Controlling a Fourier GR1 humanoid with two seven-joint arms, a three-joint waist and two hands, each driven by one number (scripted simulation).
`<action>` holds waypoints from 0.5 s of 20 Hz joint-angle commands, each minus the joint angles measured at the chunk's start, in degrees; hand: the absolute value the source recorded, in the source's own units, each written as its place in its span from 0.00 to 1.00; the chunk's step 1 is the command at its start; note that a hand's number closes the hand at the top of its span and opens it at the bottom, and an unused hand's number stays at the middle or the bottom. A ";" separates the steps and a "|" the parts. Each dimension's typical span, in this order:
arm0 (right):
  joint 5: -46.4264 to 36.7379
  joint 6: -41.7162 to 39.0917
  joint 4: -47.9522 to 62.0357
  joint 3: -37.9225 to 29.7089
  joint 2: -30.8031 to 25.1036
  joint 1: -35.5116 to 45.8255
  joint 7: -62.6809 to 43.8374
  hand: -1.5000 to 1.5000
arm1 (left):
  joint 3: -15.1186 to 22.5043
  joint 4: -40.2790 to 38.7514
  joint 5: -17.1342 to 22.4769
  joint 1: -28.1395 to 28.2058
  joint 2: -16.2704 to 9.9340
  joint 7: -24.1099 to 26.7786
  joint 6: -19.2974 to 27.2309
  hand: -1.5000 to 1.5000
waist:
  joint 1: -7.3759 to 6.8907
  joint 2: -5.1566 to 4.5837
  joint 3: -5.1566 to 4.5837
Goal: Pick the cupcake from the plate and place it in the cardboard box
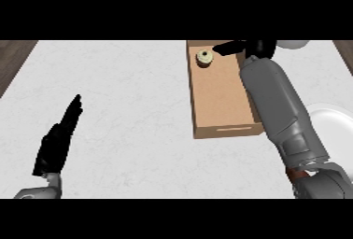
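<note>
The cupcake (205, 57), pale with a dark centre, lies inside the brown cardboard box (217, 100) near its far end. My right hand (243, 46) hovers over the far end of the box, just right of the cupcake, with its fingers straight and apart from it. The grey right forearm crosses the box's right side and hides that edge. A white plate (332, 122) shows at the right edge, partly behind the forearm, with nothing seen on it. My left hand (60, 135) rests at the lower left, fingers straight and pointing up.
The white marbled counter (117, 93) spreads left of the box. Dark wooden strips show at the top corners beyond the counter's edges. A pale rounded object (293, 44) sits at the far right, behind the right hand.
</note>
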State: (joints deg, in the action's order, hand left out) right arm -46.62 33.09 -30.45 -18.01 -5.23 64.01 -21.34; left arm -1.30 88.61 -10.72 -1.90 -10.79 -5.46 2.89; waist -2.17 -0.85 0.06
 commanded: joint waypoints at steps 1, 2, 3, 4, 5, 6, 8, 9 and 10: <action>4.71 7.95 -3.15 -4.45 0.22 -0.24 4.87 0.00 | -0.04 0.01 0.13 1.41 0.28 1.04 -0.06 0.50 | 0.39 0.26 0.01; 7.01 7.40 -3.29 -6.20 -0.88 0.58 6.64 0.00 | -0.06 0.16 -0.32 0.64 -0.08 0.33 0.01 0.50 | 0.27 0.15 0.03; 9.03 8.64 -5.28 -6.98 -0.09 -3.18 10.88 0.00 | -2.55 -0.09 1.67 0.07 -2.19 -0.02 -1.64 0.50 | 0.87 0.33 0.04; 10.33 7.82 -7.05 -7.52 0.01 -1.64 9.64 0.00 | 0.41 0.46 -1.40 3.05 0.38 1.26 0.89 0.50 | 1.18 0.65 0.01; 13.62 7.76 -7.75 -9.27 0.37 -3.08 14.33 0.00 | -2.51 -1.65 1.72 -0.53 -1.66 -0.13 -1.59 0.50 | 1.19 0.34 0.03; 15.75 7.28 -10.92 -10.50 -0.39 -6.31 16.05 0.00 | -0.42 1.33 -0.27 3.29 -0.28 0.58 -0.03 0.50 | 1.72 0.81 0.07; 17.09 6.71 -12.68 -10.98 -1.68 -4.94 14.96 0.00 | -0.09 2.08 -0.48 0.83 0.04 -2.56 0.02 0.50 | 2.00 0.87 0.00; 17.40 5.25 -14.27 -11.10 -3.69 -5.79 13.93 0.00 | -2.13 -2.01 -0.26 0.82 -0.20 0.92 0.94 0.50 | 2.48 0.92 -0.05; 17.95 4.82 -17.44 -10.84 -3.41 -9.65 14.13 0.00 | -1.75 3.39 0.60 6.13 -0.89 0.73 -0.41 0.50 | 2.42 1.27 -0.04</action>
State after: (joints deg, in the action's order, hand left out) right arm -32.29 39.01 -41.76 -27.34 -6.98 58.82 -8.69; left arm -2.38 89.58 -10.61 0.27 -11.19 -5.61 2.86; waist -0.45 -0.07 0.05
